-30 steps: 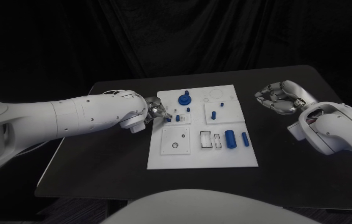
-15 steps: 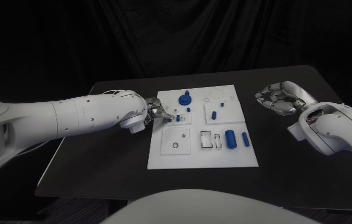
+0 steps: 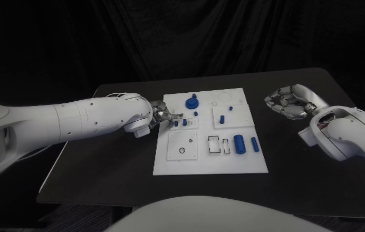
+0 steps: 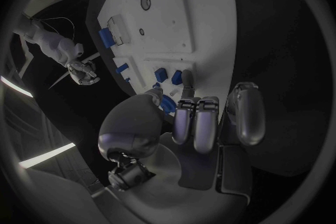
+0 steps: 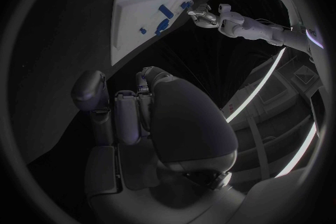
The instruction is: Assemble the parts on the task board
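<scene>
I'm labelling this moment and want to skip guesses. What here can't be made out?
- Head view: whether the left hand holds the small blue part at its fingertips; too small to tell.
- Left wrist view: the same contact, blocked by the fingers.
- Right wrist view: the right hand from behind; its curled fingers hide the palm.

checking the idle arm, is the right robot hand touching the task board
No, in the head view the right robot hand sits curled over the bare black table, apart from the task board.
</scene>
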`<control>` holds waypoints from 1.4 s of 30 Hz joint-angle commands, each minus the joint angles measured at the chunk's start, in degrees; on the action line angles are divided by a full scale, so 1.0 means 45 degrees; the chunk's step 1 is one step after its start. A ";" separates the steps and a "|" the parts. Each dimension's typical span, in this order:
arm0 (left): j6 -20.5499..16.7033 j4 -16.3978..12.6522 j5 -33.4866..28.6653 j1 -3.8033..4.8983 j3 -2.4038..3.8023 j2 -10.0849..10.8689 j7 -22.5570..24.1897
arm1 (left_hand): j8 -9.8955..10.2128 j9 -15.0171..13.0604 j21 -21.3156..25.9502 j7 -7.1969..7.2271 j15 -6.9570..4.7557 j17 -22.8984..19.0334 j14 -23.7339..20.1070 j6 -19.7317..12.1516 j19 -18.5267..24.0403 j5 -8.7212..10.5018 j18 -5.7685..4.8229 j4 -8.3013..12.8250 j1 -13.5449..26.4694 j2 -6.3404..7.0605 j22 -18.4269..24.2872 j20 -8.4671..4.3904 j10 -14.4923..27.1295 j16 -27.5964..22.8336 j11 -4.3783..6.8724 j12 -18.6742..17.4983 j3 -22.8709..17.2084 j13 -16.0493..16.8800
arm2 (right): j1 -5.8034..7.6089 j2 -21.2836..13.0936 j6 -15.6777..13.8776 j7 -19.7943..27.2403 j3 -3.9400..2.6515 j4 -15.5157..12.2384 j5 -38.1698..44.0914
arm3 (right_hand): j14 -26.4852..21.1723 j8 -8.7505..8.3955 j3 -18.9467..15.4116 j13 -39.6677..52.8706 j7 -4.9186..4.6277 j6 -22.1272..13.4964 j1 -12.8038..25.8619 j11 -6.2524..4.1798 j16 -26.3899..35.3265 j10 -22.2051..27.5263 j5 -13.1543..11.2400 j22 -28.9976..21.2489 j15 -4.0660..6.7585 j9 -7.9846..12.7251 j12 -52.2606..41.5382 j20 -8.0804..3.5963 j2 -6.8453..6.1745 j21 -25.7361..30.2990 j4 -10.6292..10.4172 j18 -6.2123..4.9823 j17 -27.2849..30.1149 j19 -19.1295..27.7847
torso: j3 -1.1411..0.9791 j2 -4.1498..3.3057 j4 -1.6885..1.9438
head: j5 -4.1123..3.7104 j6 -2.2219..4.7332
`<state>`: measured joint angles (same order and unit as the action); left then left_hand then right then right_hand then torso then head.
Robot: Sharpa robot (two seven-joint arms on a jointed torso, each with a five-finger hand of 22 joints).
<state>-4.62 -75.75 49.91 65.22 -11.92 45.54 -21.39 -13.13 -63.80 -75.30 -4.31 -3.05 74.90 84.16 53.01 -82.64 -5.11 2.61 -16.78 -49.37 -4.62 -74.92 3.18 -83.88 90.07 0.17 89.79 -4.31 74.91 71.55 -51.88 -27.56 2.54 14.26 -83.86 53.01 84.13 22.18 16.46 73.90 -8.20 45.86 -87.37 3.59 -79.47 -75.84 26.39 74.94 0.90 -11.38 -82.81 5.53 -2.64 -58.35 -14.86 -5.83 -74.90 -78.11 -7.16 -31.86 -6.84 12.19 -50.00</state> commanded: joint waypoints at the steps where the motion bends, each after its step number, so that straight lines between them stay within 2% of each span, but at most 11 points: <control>1: 0.0188 0.0033 -0.0075 -0.0052 -0.0041 -0.0029 0.0159 | -0.0077 -0.0036 0.0088 0.0003 0.0084 0.3355 0.1297 -0.0108 0.0022 0.0032 0.0225 -0.0018 0.0407 -0.0239 -0.2283 0.0109 -0.1361 -0.0015 -0.0101 0.0046 0.0320 0.3354 | -0.0038 0.0003 0.0131 -0.0202 -0.0010 -0.0006 0.0060 | 0.0168 0.0046 0.0024 -0.0008 -0.0004 -0.0074 0.0043 -0.0012 0.0060 0.0060 0.0037 0.1465 -0.0083 0.0015 0.0046 -0.0006 -0.0038 0.0079 -0.0046 -0.0118 -0.1014 0.0112 | -0.0003 -0.0006 -0.0005 | 0.0025 0.0000; 16: -0.3537 -0.0618 -0.0076 -0.0058 -0.0041 0.0762 0.3576 | -0.1597 -0.1342 -0.0563 0.0291 -0.0132 0.3355 0.1297 -0.0074 -0.0332 -0.0774 0.0084 0.0053 -0.0859 -0.0454 -0.2480 -0.0087 -0.1361 -0.0015 0.0145 0.0046 0.1612 0.3354 | -0.0042 -0.0215 -0.0109 -0.0022 -0.0010 -0.0152 0.0060 | 0.0164 0.0052 0.0032 -0.0010 0.0000 -0.0072 0.0045 -0.0014 0.0067 0.0061 0.0044 0.1464 -0.0084 0.0016 0.0047 -0.0006 -0.0030 0.0082 -0.0048 -0.0118 -0.1007 0.0113 | 0.0000 -0.0010 0.0009 | -0.0051 0.0000; 20: -0.4079 -0.0667 -0.0076 -0.0056 -0.0041 0.0885 0.5043 | -0.1433 -0.1569 0.0164 0.0011 0.0058 0.3210 0.1214 -0.1353 0.0134 -0.0546 0.0227 0.0027 -0.1504 -0.0413 -0.2260 0.0035 -0.1170 -0.0082 -0.0088 -0.0142 0.2260 0.3220 | -0.0042 -0.0242 -0.0120 -0.0001 -0.0010 -0.0163 0.0060 | 0.0168 0.0062 0.0040 -0.0007 0.0006 -0.0067 0.0040 -0.0018 0.0058 0.0059 0.0053 0.1465 -0.0082 0.0016 0.0044 -0.0005 -0.0030 0.0079 -0.0042 -0.0117 -0.1015 0.0111 | 0.0001 -0.0010 0.0006 | -0.0027 0.0000; 21: -0.4145 -0.0671 -0.0076 -0.0056 -0.0041 0.0920 0.5431 | -0.1002 -0.1211 0.1489 -0.0331 0.0324 0.1464 0.0195 -0.2235 0.0967 -0.0333 0.0484 0.0031 -0.2074 -0.0472 -0.1868 0.0280 0.1224 -0.0971 -0.0399 -0.2546 0.2635 0.1555 | -0.0042 -0.0254 -0.0117 0.0002 -0.0010 -0.0169 0.0060 | 0.0168 0.0062 0.0040 -0.0007 0.0006 -0.0067 0.0040 -0.0018 0.0058 0.0059 0.0053 0.1465 -0.0082 0.0016 0.0044 -0.0005 -0.0030 0.0079 -0.0042 -0.0117 -0.1015 0.0111 | 0.0001 -0.0015 0.0000 | -0.0016 0.0000; 22: -0.4204 -0.0677 -0.0076 -0.0055 -0.0040 0.0949 0.5709 | -0.1031 -0.1160 0.1561 -0.0330 0.0344 0.1337 0.0142 -0.2245 0.1016 -0.0336 0.0507 0.0025 -0.2139 -0.0518 -0.1855 0.0317 0.1467 -0.1041 -0.0444 -0.2836 0.2762 0.1341 | -0.0042 -0.0266 -0.0114 0.0002 -0.0010 -0.0176 0.0060 | 0.0168 0.0062 0.0040 -0.0007 0.0006 -0.0067 0.0040 -0.0018 0.0058 0.0059 0.0053 0.1465 -0.0082 0.0016 0.0044 -0.0005 -0.0030 0.0079 -0.0042 -0.0117 -0.1015 0.0111 | 0.0002 -0.0014 -0.0011 | -0.0002 0.0000; 23: -0.4303 -0.0691 -0.0076 -0.0053 -0.0040 0.0991 0.6015 | -0.0913 -0.1069 0.1947 -0.0476 0.0444 0.0839 -0.0176 -0.2598 0.1277 -0.0250 0.0565 0.0017 -0.2291 -0.0506 -0.1752 0.0408 0.3169 -0.1326 -0.0548 -0.4534 0.2919 0.0229 | -0.0042 -0.0284 -0.0113 0.0001 -0.0010 -0.0185 0.0060 | 0.0168 0.0062 0.0040 -0.0007 0.0006 -0.0067 0.0040 -0.0018 0.0058 0.0059 0.0053 0.1465 -0.0082 0.0016 0.0044 -0.0005 -0.0030 0.0079 -0.0042 -0.0117 -0.1015 0.0111 | 0.0006 -0.0021 -0.0020 | 0.0021 0.0000; 24: -0.4380 -0.0708 -0.0076 -0.0051 -0.0040 0.1038 0.6299 | -0.0693 -0.0776 0.2769 -0.0768 0.0734 -0.0155 -0.0906 -0.3301 0.1888 -0.0217 0.0696 0.0032 -0.2739 -0.0525 -0.1547 0.0580 0.6617 -0.1910 -0.0821 -0.8010 0.3139 -0.2041 | -0.0043 -0.0301 -0.0118 0.0000 -0.0010 -0.0193 0.0060 | 0.0168 0.0062 0.0040 -0.0007 0.0006 -0.0067 0.0040 -0.0018 0.0058 0.0059 0.0053 0.1465 -0.0082 0.0016 0.0044 -0.0005 -0.0030 0.0079 -0.0042 -0.0117 -0.1015 0.0111 | 0.0006 -0.0024 -0.0022 | 0.0034 0.0000; 25: -0.4419 -0.0726 -0.0076 -0.0049 -0.0040 0.1086 0.6581 | -0.0787 -0.0625 0.2986 -0.0829 0.0798 -0.0435 -0.1115 -0.3391 0.2069 -0.0255 0.0740 0.0027 -0.2968 -0.0530 -0.1506 0.0680 0.7431 -0.2041 -0.0920 -0.8969 0.3314 -0.2773 | -0.0043 -0.0316 -0.0124 -0.0001 -0.0010 -0.0197 0.0060 | 0.0168 0.0062 0.0040 -0.0007 0.0006 -0.0067 0.0040 -0.0018 0.0058 0.0059 0.0053 0.1465 -0.0082 0.0016 0.0044 -0.0005 -0.0030 0.0079 -0.0042 -0.0117 -0.1015 0.0111 | 0.0009 -0.0022 -0.0002 | 0.0028 0.0000; 32: -0.4507 -0.0615 0.0496 -0.0035 -0.0038 0.1126 0.8401 | -0.0809 0.0227 0.3825 -0.1285 0.1285 -0.1042 -0.1774 -0.4230 0.2829 -0.1198 0.0848 0.0815 -0.5362 -0.0572 -0.1316 0.1117 1.0189 -0.2231 -0.1480 -1.1338 0.3177 -0.4393 | -0.0043 -0.0324 -0.0157 0.0015 -0.0010 -0.0152 0.0060 | 0.0172 0.0070 0.0044 0.0016 0.0009 -0.0062 0.0038 -0.0021 0.0048 0.0036 0.0059 0.1468 -0.0081 0.0016 0.0032 -0.0006 -0.0035 0.0070 -0.0036 -0.0116 -0.1023 0.0107 | -0.0001 -0.0006 0.0014 | 0.0014 0.0000; 36: -0.4629 -0.0368 0.2119 -0.0032 -0.0037 0.0915 0.9035 | -0.0302 0.2352 0.3271 -0.1046 0.1623 -0.1339 -0.1906 -0.3883 0.2584 -0.1676 0.0782 0.1503 -0.7550 -0.0433 -0.1459 0.1528 1.0539 -0.2154 -0.1808 -1.3066 0.2444 -0.6598 | -0.0050 -0.0292 -0.0145 0.0046 -0.0010 -0.0141 0.0060 | 0.0173 0.0074 0.0044 0.0020 0.0010 -0.0060 0.0039 -0.0023 0.0046 0.0032 0.0062 0.1467 -0.0080 0.0016 0.0029 -0.0006 -0.0039 0.0074 -0.0034 -0.0117 -0.1024 0.0108 | 0.0002 -0.0008 0.0028 | 0.0002 0.0000; 42: -0.4958 0.0252 0.5685 -0.0029 -0.0036 0.0347 0.9168 | 0.0625 0.5024 0.3388 0.0073 0.0791 -0.1756 -0.1745 -0.3631 0.2359 -0.1329 0.0872 0.1820 -0.9128 0.0250 -0.1387 0.0786 1.1076 -0.2278 -0.1192 -1.4606 0.1458 -0.9066 | -0.0058 -0.0298 -0.0220 0.0170 -0.0010 -0.0159 0.0060 | 0.0174 0.0079 0.0045 0.0025 0.0012 -0.0058 0.0040 -0.0024 0.0044 0.0026 0.0064 0.1466 -0.0078 0.0016 0.0026 -0.0006 -0.0044 0.0079 -0.0031 -0.0118 -0.1026 0.0109 | 0.0001 -0.0009 0.0017 | 0.0043 0.0000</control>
<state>-24.71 -74.87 63.93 64.99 -12.14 47.30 16.22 -10.41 -41.43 -60.06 -4.16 0.71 67.08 76.27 36.78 -71.99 -10.87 5.76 -8.55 -90.25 -3.47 -74.90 6.80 -34.17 79.86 -5.31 24.28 2.26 34.33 71.45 -53.13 -27.71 2.81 14.26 -84.45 53.01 84.13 22.18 16.46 73.94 -8.20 45.86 -87.37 3.59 -79.47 -75.83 26.39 74.92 0.90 -11.39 -82.81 5.53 -2.64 -58.35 -14.86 -5.83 -74.90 -78.11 -7.15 -31.89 -6.71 12.28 -50.00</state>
